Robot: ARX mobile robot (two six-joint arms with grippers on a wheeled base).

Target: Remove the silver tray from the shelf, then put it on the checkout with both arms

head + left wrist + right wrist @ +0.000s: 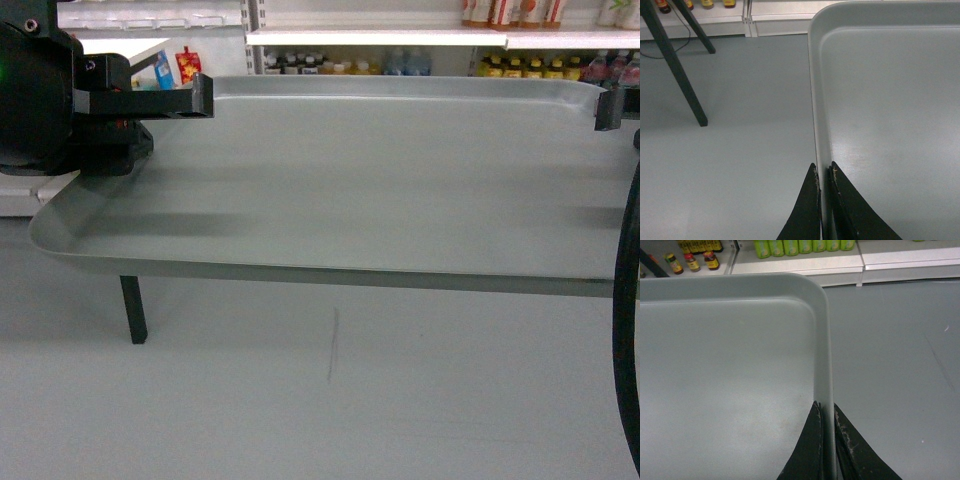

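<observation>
The large, shallow, matte silver-grey metal tray [370, 190] with rounded corners and a low raised rim is seen held in the air above the grey floor [330, 400], carried between the two black arms. In the head view it fills most of the frame, lying roughly level, with its near long edge towards the camera.

The left gripper [823, 172], with slim black fingers, is clamped narrowly on the tray's left rim: in the left wrist view one finger [807, 210] is seen outside the rim and the other inside it, with the thin metal wall pinched between them. In the head view this gripper [200, 95] is seen at the far left corner region of the tray, on a bulky black arm body [40, 95] showing a small green light.

The right gripper [826, 410] is likewise closed tightly on the tray's right rim, one finger [807, 450] on the inner side and one on the outer side. In the head view only its tip [610, 108] is seen at the right edge.

A dark slender leg [133, 310] is seen under the tray's left end, standing on the floor. White store shelving [400, 38] stocked with bottles runs behind the tray. A black cable [628, 330] curves down the right edge of the head view.
</observation>
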